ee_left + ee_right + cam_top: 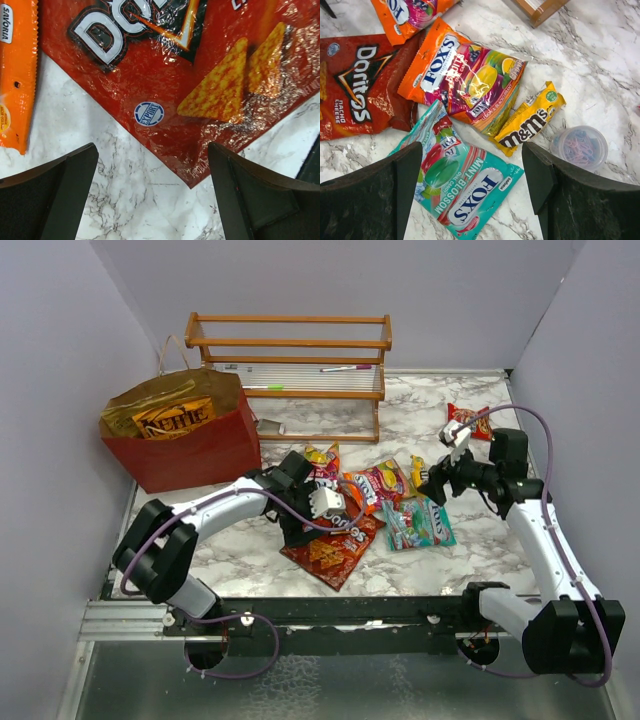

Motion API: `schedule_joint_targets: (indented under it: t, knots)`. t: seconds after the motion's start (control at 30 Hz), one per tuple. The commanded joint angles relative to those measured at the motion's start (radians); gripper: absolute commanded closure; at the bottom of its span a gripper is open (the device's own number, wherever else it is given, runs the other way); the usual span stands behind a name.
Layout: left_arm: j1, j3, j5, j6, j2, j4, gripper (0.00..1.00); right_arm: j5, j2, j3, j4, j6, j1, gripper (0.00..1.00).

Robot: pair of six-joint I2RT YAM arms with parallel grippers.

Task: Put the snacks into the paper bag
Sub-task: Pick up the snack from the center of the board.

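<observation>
Two grippers, both wide and empty; left gripper (151,152) hangs over the Doritos (150,80) corner; lower, pinch that edge squarely, then carry to the bag (195,455), far left; right gripper (470,150) hovers over candy (465,190).

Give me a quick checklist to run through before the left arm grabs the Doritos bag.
1. Left gripper open: ok, jaws wide, nothing held.
2. Doritos bag lined up: ok, its lower corner lies between the fingers.
3. Doritos bag free of other snacks: cannot tell, the orange Fox's pack meets its edge and may overlap it.
4. Paper bag ready: ok, upright with its mouth open, Kettle bag already inside.
5. Right gripper out of the way: ok, open over the mint Fox's pack, apart from the left arm.
</observation>
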Motion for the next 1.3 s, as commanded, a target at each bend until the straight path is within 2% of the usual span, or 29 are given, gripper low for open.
schedule_joint_targets:
  t: [0.0,0.2,0.3,0.57,0.87,1.03,1.07,1.27]
  knots:
    - [-0.026,0.001,-0.061,0.049,0.058,0.062,0.06,-0.064,-0.009,0.005,0.018,0.008,0.006,0.19]
    - [-0.031,0.012,-0.103,0.082,0.149,0.105,0.06,-0.098,-0.023,0.006,0.011,0.006,0.006,0.19]
    - [-0.031,-0.014,-0.111,0.092,0.174,0.129,0.10,-0.111,-0.025,0.004,0.011,0.007,0.007,0.19]
    - [-0.033,-0.092,-0.099,0.085,0.190,0.180,0.46,-0.127,0.012,0.007,0.005,0.009,0.021,0.19]
    - [-0.033,-0.143,-0.083,0.122,0.120,0.186,0.74,-0.123,0.017,-0.004,0.015,0.011,0.024,0.19]
    - [-0.033,-0.145,-0.103,0.152,0.084,0.157,0.97,-0.143,0.025,-0.008,0.022,0.014,0.024,0.19]
    - [-0.033,-0.145,-0.107,0.161,0.076,0.151,1.00,-0.148,0.029,-0.010,0.022,0.015,0.024,0.19]
    - [-0.033,-0.123,-0.123,0.210,0.005,0.107,1.00,-0.147,0.072,0.002,0.024,0.019,0.026,0.19]
